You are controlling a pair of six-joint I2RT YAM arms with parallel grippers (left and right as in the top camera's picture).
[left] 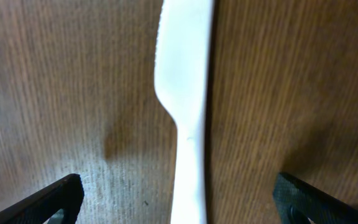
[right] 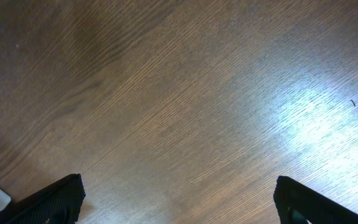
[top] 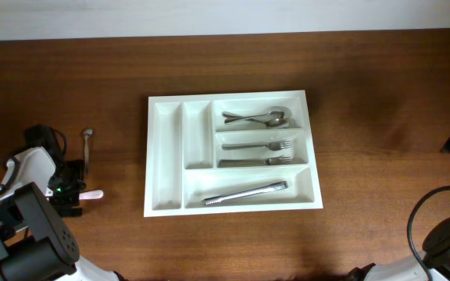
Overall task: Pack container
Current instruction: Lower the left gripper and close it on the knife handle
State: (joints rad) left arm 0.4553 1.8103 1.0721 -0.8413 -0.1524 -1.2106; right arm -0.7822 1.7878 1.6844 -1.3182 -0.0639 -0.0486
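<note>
i see the container (top: pixel 165 156) mid-table, its long axis running 9 to 3, narrow slots at 9 and the long slot along 6. table (top: pixel 381 156) wood shows on every side of its rim. the left gripper (left: pixel 178 198) at 8 is spread wide astride a white knife (left: pixel 182 74). the right gripper (right: pixel 179 199) is spread wide over wood.

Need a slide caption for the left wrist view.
Open left gripper straddles a white plastic knife lying on the brown wooden table.
</note>
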